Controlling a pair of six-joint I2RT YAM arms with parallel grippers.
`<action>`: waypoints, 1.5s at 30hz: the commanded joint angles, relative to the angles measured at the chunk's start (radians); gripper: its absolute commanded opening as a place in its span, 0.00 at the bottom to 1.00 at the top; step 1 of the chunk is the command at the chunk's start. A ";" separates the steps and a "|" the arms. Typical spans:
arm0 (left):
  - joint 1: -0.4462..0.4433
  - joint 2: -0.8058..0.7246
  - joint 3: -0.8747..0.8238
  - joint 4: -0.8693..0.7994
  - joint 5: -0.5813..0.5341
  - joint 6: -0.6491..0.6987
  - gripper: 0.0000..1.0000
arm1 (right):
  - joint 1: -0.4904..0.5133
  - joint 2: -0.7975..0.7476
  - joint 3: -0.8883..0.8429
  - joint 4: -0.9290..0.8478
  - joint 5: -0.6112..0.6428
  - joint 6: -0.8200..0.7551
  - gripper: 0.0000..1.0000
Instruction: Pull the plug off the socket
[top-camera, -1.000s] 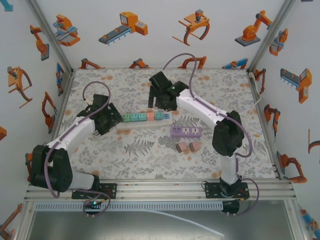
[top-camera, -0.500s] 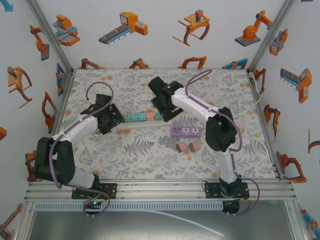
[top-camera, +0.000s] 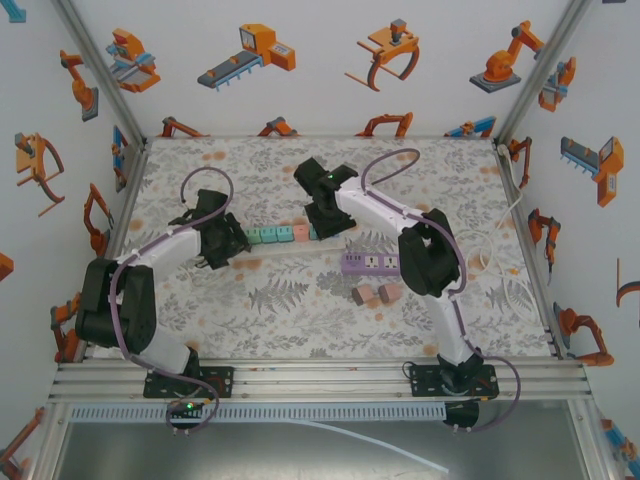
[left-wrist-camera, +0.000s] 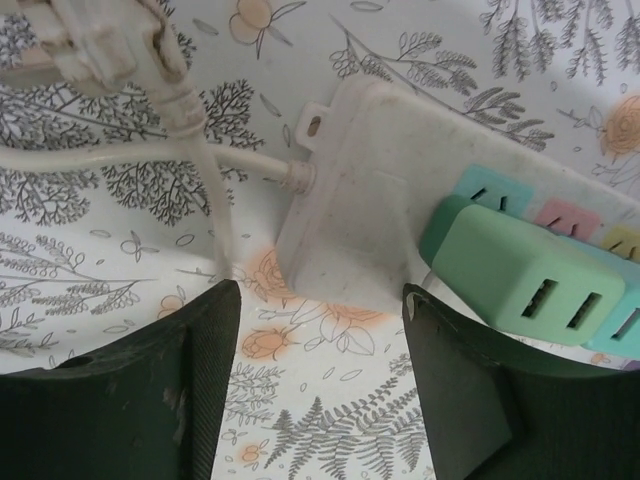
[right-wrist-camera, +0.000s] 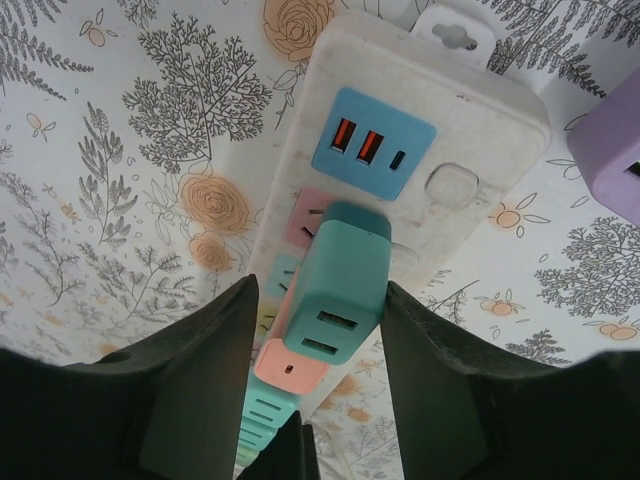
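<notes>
1. Top external view gives us a floral-print counter (top-camera: 290, 320) inside white walls (top-camera: 320, 80) printed with orange robot pictures.
2. Between our two claws lies the white power strip (left-wrist-camera: 370, 170); the teal plug (right-wrist-camera: 340, 280) sits in it, between the fingers of the right claw (right-wrist-camera: 320, 288).
3. That claw is narrow around the plug; we cannot tell whether it grips. The left claw (left-wrist-camera: 318, 300) stands wide, the strip's cord end just ahead.
4. Since a second ago both claws have narrowed and drawn nearer the strip.
</notes>
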 joint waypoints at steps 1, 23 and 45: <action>0.007 0.006 -0.018 0.012 0.006 0.020 0.61 | -0.004 0.004 -0.014 -0.041 0.010 0.064 0.46; -0.006 0.122 -0.067 0.040 -0.144 0.037 0.45 | -0.003 -0.161 -0.160 0.086 -0.051 0.143 0.00; -0.040 0.161 -0.010 -0.031 -0.245 0.006 0.45 | -0.063 -0.244 -0.233 0.205 -0.123 0.165 0.00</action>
